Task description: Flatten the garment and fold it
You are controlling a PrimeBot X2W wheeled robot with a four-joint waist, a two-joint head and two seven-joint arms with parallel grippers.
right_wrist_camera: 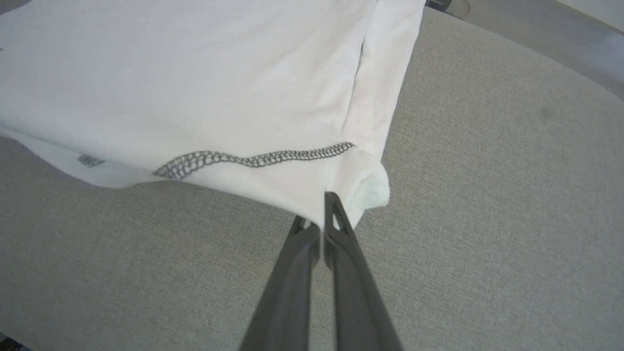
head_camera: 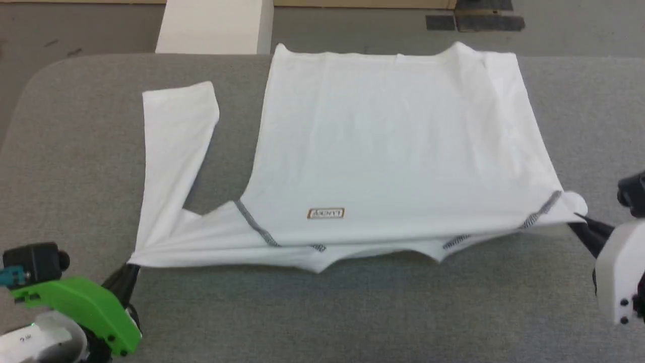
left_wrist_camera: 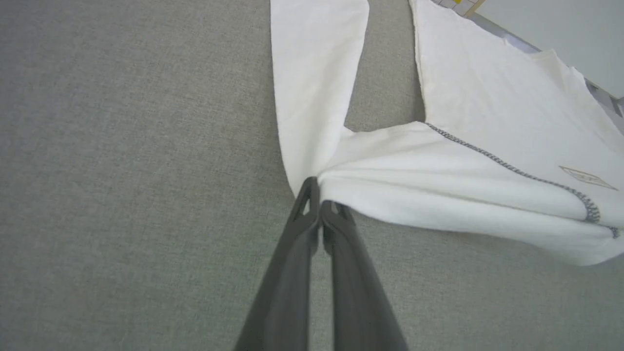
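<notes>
The garment (head_camera: 393, 146), a white long-sleeved shirt with dark zigzag seams and a small brown label (head_camera: 326, 213), lies spread over the grey table (head_camera: 75, 141). One sleeve (head_camera: 174, 151) runs back along its left side. My left gripper (head_camera: 128, 269) is shut on the garment's near left corner (left_wrist_camera: 324, 178), where sleeve and body bunch together; its near edge is held well up off the table. My right gripper (head_camera: 579, 222) is shut on the garment's near right corner (right_wrist_camera: 351, 195), just below a zigzag seam (right_wrist_camera: 253, 158).
A rigid white box (head_camera: 216, 25) stands beyond the table's far edge at the back left. Grey floor and a dark mat (head_camera: 473, 20) lie behind the table. Bare table surface stretches along the front and to both sides of the garment.
</notes>
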